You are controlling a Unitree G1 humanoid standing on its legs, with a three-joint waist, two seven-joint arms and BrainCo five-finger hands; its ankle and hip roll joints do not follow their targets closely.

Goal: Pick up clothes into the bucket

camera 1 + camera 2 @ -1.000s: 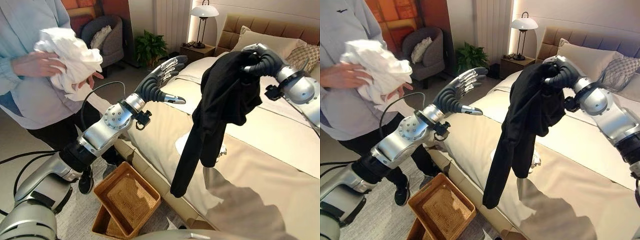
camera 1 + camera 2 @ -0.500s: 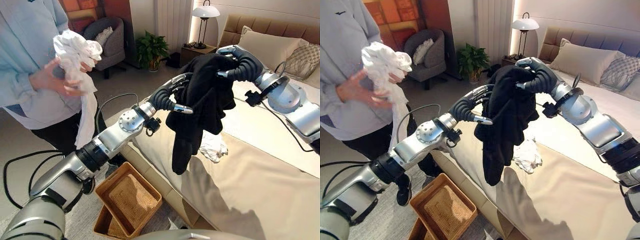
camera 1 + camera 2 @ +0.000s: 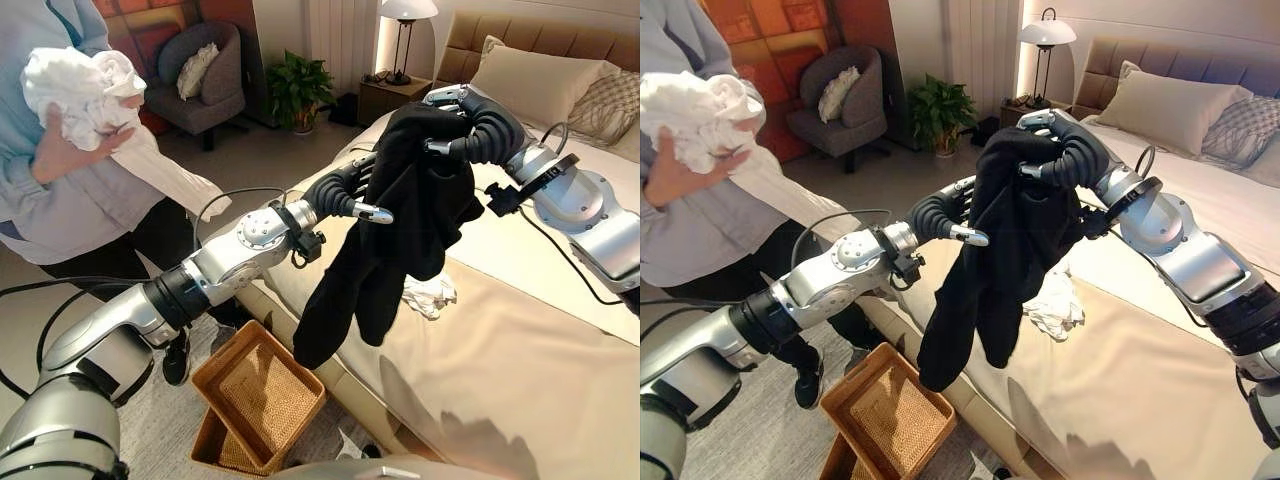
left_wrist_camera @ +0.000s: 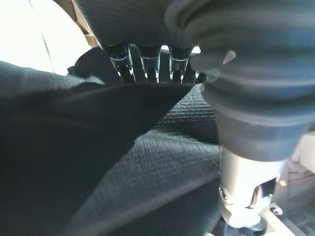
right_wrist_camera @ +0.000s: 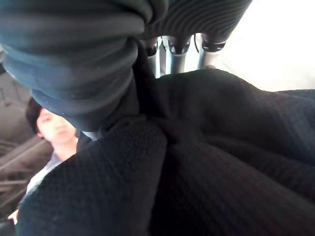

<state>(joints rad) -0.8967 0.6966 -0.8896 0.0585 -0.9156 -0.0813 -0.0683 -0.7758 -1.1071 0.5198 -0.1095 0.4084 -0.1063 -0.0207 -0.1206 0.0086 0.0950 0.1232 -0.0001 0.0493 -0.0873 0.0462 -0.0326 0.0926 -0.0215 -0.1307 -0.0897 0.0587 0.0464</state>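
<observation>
At the far left a person in a pale blue shirt (image 3: 60, 200) stands beside the bed clutching a bundle of crumpled white cloth (image 3: 75, 85) against the chest, well apart from the robot's work. Low on the floor, against the bed's edge, sits the brown woven rectangular basket (image 3: 255, 400), which I take to be the bucket; it looks empty of clothes and lies below and a little left of the hanging garment's lower end, so the garment seems held high to clear the bed before it is carried over. The left hand (image 3: 350, 190) reaches in from the left at mid-height; its fingers (image 4: 147, 59) lie against the fabric, with the thumb sticking out in front, probably to steady or gather the loose drape. Whether they grip the cloth or only rest on it I cannot tell. The black knitted garment (image 3: 1000, 250) hangs in the air above the bed's near edge. The right hand (image 3: 470, 125) carries it from the top, its fingers curled tight round a bunched fold. A small crumpled white cloth (image 3: 1055, 305) lies on the beige bed (image 3: 520, 350), yet to be collected.
</observation>
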